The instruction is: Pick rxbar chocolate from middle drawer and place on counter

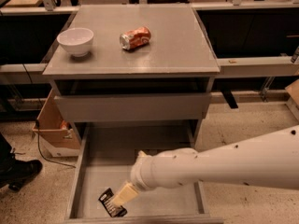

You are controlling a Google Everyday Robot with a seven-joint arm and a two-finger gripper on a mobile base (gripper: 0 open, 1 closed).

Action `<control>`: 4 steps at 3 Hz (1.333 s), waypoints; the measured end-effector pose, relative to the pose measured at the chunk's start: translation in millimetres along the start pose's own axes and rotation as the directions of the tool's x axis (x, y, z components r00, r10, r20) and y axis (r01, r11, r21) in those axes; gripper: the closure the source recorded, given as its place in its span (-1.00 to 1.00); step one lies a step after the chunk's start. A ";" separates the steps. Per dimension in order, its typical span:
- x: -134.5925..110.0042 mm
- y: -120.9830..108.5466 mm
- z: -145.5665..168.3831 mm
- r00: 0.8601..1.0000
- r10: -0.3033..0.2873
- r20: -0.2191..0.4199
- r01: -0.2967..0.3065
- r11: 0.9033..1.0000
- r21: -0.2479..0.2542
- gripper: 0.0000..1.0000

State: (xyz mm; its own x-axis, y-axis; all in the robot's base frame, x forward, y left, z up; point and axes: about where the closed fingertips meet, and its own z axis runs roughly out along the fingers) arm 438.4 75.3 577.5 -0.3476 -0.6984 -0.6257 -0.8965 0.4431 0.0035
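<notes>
One view on record. The camera sits high, in front of the cabinet, and faces forward and steeply down. The arm [224, 164] enters from the right edge of the frame, so the viewpoint lies behind and above the gripper [122, 195]. The gripper appears low and left of centre, inside the middle drawer [140, 143], with the rxbar chocolate [111, 203] just at its left. The drawer's front edge beneath the gripper is cut by the bottom of the frame. The counter [177, 45] lies beyond and above the gripper, seen whole from above. Range is close: the cabinet fills the centre, with the floor [243, 120] to the gripper's right.
</notes>
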 end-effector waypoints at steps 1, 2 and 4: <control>49.5 -21.5 2.7 0.993 0.109 -0.040 -0.105 0.989 0.102 -1.00; 78.5 -43.6 32.0 0.980 0.185 -0.071 -0.169 0.967 0.188 -1.00; 48.4 -41.8 59.4 0.983 0.180 -0.035 -0.168 0.962 0.213 -1.00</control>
State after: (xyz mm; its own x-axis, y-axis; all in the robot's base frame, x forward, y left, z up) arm 475.3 56.4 500.8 -0.5122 -0.6265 -0.5876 -0.7456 0.6639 -0.0579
